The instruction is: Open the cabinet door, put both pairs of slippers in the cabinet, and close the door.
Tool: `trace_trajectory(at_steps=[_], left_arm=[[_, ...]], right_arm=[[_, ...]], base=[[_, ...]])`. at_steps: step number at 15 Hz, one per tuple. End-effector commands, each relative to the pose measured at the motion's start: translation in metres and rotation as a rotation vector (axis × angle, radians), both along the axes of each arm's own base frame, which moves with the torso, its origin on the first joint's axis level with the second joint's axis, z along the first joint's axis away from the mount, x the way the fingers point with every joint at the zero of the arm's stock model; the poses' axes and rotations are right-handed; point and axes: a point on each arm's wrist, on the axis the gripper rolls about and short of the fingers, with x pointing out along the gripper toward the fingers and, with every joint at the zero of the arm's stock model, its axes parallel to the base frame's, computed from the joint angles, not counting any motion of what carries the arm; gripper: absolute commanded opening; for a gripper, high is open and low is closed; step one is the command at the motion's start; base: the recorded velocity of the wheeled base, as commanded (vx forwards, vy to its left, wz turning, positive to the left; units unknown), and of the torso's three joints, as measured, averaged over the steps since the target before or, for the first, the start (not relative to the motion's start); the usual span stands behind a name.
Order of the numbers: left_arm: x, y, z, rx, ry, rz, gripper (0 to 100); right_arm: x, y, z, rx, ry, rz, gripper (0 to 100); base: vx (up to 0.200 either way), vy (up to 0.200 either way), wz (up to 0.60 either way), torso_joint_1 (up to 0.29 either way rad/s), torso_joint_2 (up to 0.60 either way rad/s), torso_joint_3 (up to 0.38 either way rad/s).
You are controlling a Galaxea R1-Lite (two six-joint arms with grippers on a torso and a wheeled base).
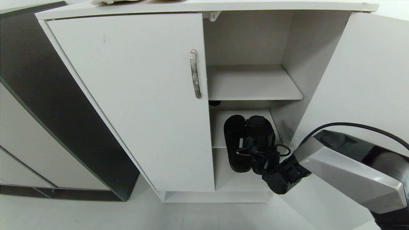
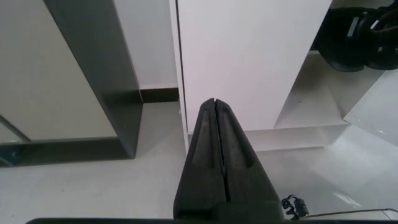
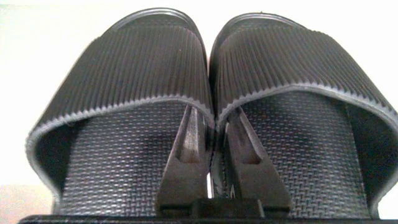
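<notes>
The right gripper [image 3: 213,118] pinched the black ribbed rubber slippers [image 3: 143,74] together in the white cabinet's [image 1: 127,95] lower compartment. The left gripper [image 2: 214,109] was closed and empty.

I read the cabinet door [image 1: 134,95] at ten o'clock as smooth matt white laminate, its handle [image 1: 195,73] as polished metal. The slippers [image 3: 149,81] at four o'clock look like matt black rubber (ribbed straps, pebbled footbeds). The floor [image 1: 96,214] at six o'clock is pale, faintly glossy. The left gripper [image 2: 214,104] looks like matt black plastic.
</notes>
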Motion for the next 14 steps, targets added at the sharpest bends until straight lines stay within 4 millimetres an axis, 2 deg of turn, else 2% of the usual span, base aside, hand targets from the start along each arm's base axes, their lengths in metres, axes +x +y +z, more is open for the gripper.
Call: trace_trajectory(at_steps=[1, 6, 12, 14], left_arm=[[0.000, 0.000, 0.000, -0.001, 0.001, -0.001, 0], [0.000, 0.000, 0.000, -0.001, -0.001, 0.001, 0], [0.000, 0.000, 0.000, -0.002, 0.001, -0.001, 0], [0.000, 0.000, 0.000, -0.002, 0.001, 0.001, 0]], right_arm=[[0.001, 0.000, -0.003, -0.001, 0.003, -0.001, 0], [0.007, -0.002, -0.003, -0.004, 0.006, -0.010, 0], [0.030, 0.005, 0.006, 0.011, -0.015, -0.026, 0], [0.034, 0.005, 0.003, 0.005, -0.009, -0.029, 0]], base=[[0.200, 0.000, 0.00, -0.012, 0.00, -0.002], [0.000, 0.000, 0.00, 0.000, 0.00, 0.000], [0.000, 0.000, 0.00, 0.000, 0.00, 0.000], [0.000, 0.000, 0.00, 0.000, 0.00, 0.000]])
